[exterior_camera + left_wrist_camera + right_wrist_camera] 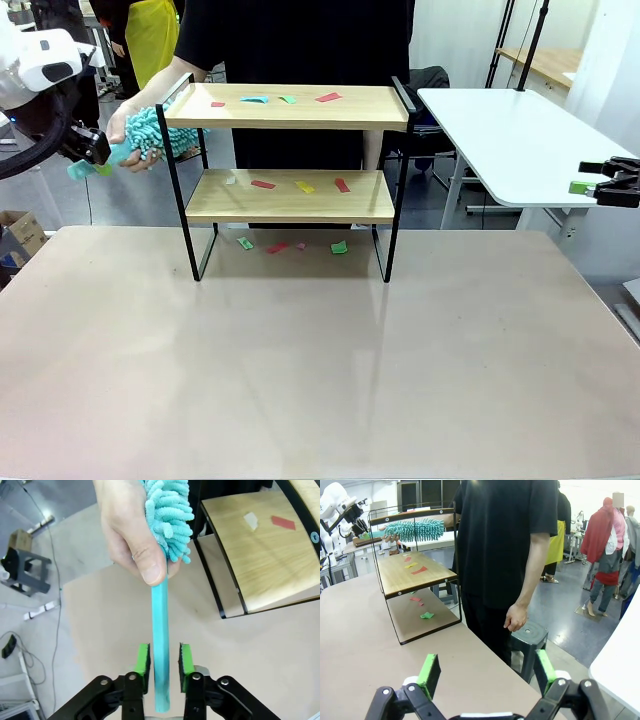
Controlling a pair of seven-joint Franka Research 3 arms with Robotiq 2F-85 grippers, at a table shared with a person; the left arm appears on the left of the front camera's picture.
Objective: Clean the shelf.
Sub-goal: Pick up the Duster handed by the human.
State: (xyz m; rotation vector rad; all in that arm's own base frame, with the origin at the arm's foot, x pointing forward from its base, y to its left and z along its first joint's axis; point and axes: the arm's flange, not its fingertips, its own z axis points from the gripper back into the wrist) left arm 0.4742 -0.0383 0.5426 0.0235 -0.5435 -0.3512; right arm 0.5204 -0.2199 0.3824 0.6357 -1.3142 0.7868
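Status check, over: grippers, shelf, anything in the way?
Left gripper straddles duster handle, grip unconfirmed; right gripper open. Shelf: scraps on both boards. Person's hand holds duster.

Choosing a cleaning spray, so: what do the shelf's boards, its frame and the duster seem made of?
Shelf boards: pale wood or wood-look laminate, matte, faint grain. Frame: thin black metal, seemingly painted, slim straight bars. Duster head: fluffy teal microfibre-like strands. Handle: smooth teal, probably plastic.

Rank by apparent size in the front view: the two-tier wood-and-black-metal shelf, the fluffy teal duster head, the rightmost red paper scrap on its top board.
1. two-tier wood-and-black-metal shelf
2. fluffy teal duster head
3. red paper scrap, clearly smallest
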